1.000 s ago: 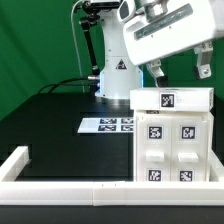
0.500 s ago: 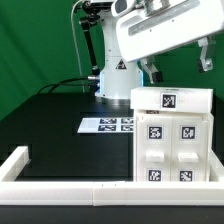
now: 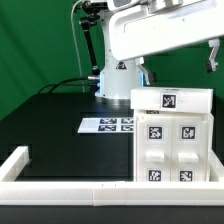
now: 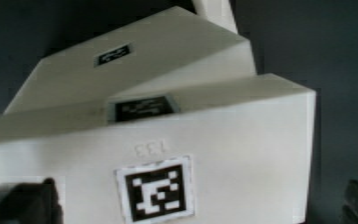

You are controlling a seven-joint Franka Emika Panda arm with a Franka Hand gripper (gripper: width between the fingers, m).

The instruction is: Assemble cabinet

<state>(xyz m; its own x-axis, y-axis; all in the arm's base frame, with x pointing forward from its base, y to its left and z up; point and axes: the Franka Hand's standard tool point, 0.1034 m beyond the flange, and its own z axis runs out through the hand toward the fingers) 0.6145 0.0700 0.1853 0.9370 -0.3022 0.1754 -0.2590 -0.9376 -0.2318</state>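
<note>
The white cabinet [image 3: 172,138] stands upright at the exterior view's right, against the front border frame, with square tags on its front and top. My gripper [image 3: 180,64] hangs above its top, open and empty, clear of it. One dark finger [image 3: 148,72] shows to the left and the other [image 3: 213,55] to the right. In the wrist view the cabinet [image 4: 158,120] fills the picture from above, with tags on its stepped top. My gripper [image 4: 185,203] shows only as dark fingertips [image 4: 19,200] at the two lower corners, wide apart.
The marker board [image 3: 107,125] lies flat on the black table behind and to the left of the cabinet. A low white border frame [image 3: 60,187] runs along the front and left edges. The arm's base [image 3: 115,78] stands at the back.
My gripper has stayed at about the same height above the cabinet's top, and the arm's white body is still across the upper part of the exterior view. The cabinet has not moved.
</note>
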